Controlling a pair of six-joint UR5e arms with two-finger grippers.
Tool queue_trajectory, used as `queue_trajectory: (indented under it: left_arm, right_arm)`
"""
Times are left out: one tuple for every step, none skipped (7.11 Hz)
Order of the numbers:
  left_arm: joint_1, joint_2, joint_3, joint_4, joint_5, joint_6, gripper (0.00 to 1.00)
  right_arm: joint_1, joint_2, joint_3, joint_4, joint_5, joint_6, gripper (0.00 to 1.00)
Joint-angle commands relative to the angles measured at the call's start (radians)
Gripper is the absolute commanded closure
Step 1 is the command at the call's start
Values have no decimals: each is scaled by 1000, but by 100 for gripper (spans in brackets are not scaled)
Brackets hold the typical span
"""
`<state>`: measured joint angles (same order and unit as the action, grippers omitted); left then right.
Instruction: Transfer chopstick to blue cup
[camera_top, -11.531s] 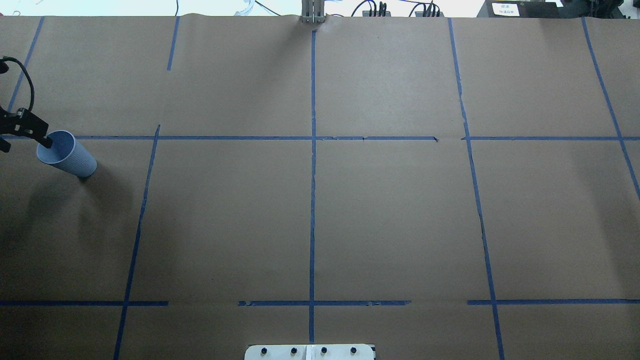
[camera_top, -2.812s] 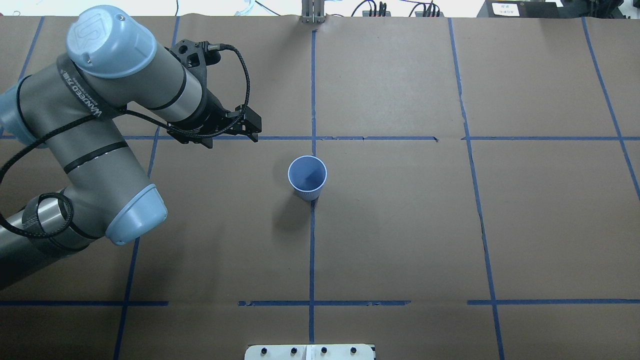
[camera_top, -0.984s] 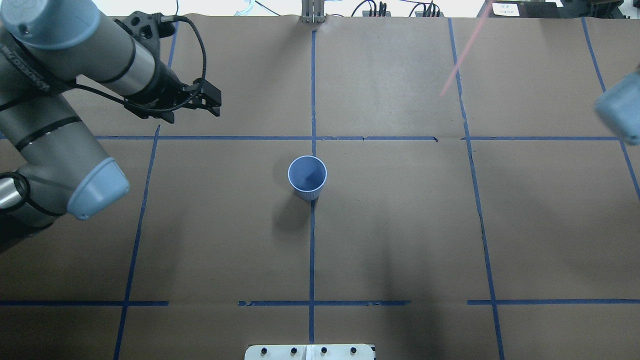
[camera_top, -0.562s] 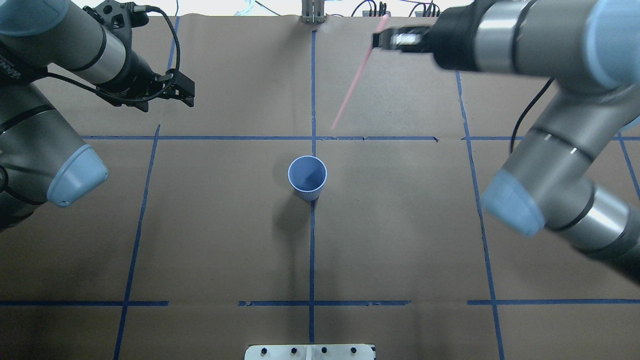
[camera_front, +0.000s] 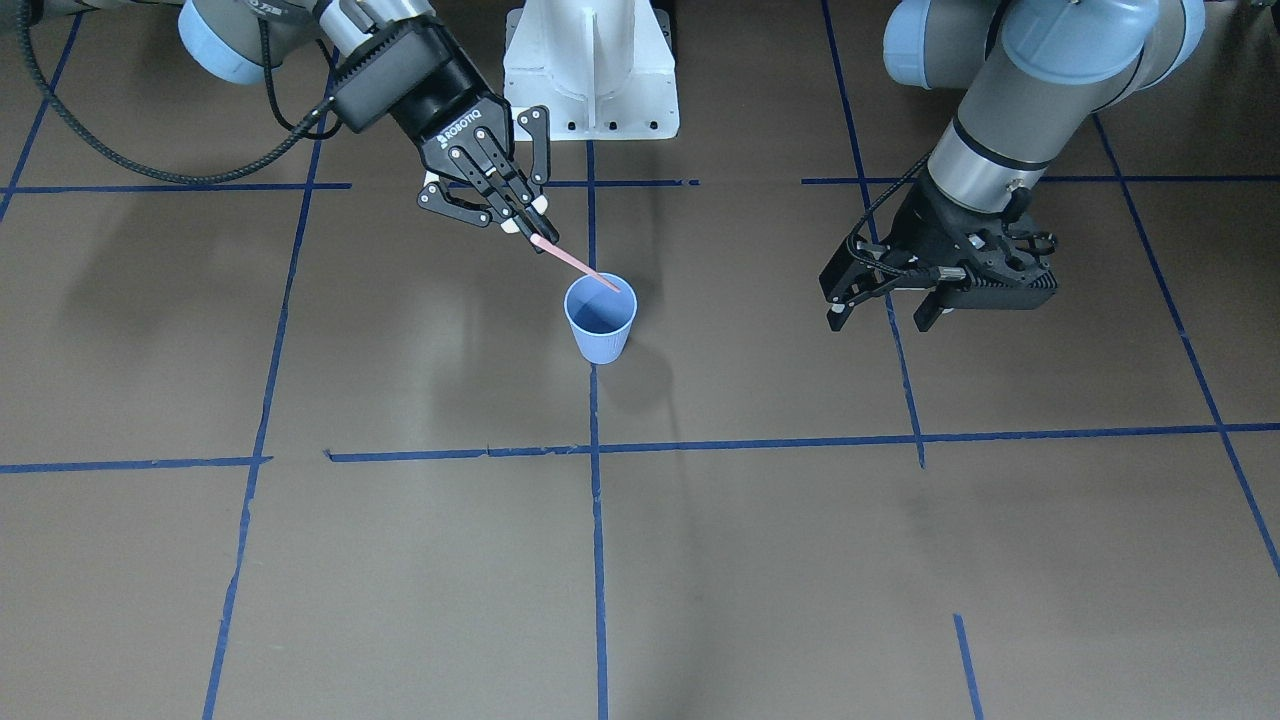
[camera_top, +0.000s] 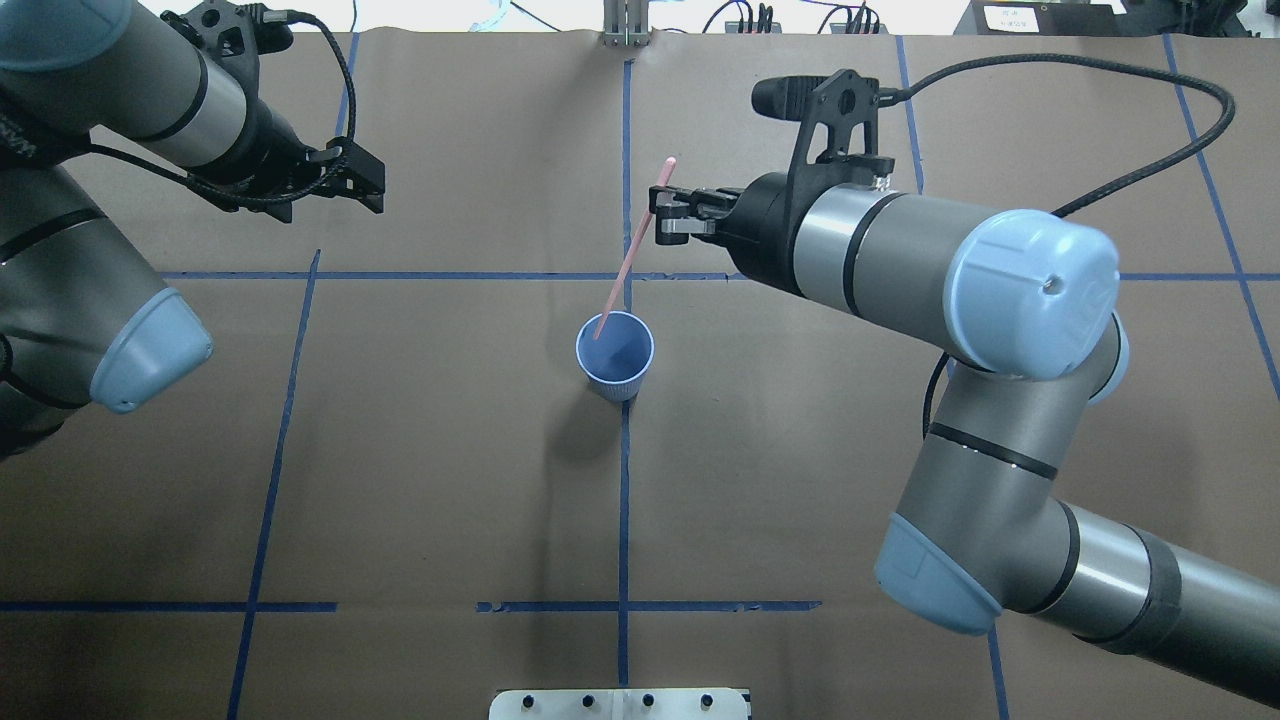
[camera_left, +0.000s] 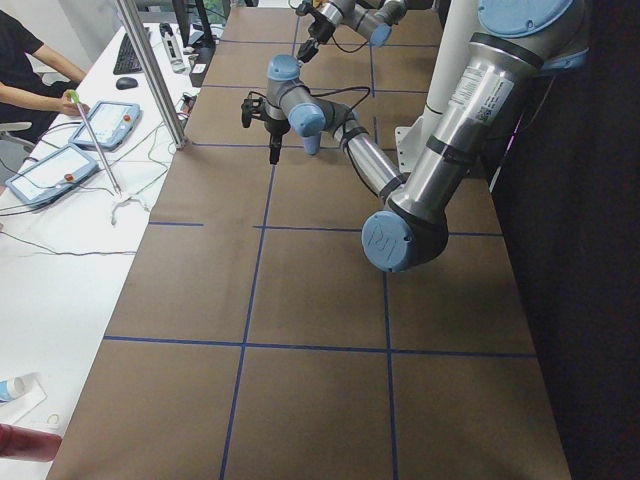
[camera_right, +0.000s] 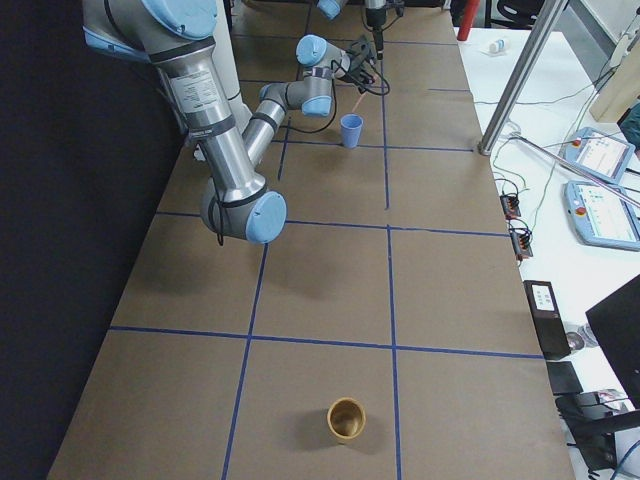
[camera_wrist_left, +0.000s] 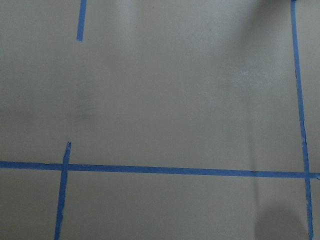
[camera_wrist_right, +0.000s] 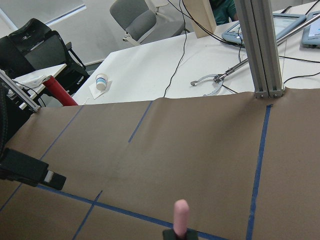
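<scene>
- While the right fingers (camera_top: 662, 213), at 1 o'clock from the blue cup (camera_top: 618, 385), are closed on the upper part of the slanted chopstick (camera_top: 630, 255), its lower tip is at the cup's mouth.
- The left fingers (camera_top: 362, 183) are spread and empty, far off at 10 o'clock.
- I judge the step as insertion; the next move needs a small lowering, then a release.
</scene>
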<state>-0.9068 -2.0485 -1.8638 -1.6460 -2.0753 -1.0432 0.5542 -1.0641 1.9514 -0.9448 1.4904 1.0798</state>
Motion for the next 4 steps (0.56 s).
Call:
queue_trajectory:
  left_arm:
    - [0,1,-2,2,0,0,0]
    - [2,-1,-2,2,0,-3,0]
    - [2,1,-2,2,0,-3,0]
    - [2,1,-2,2,0,-3,0]
  right_arm:
    - [-13,0,-14,-31,-33,-6,100]
    - [-37,0,-29,-31,-56,-6,100]
    - [-60,0,-42,-31,-67,-3,99]
    - [-71,-5,-46,-32,-67,-4,96]
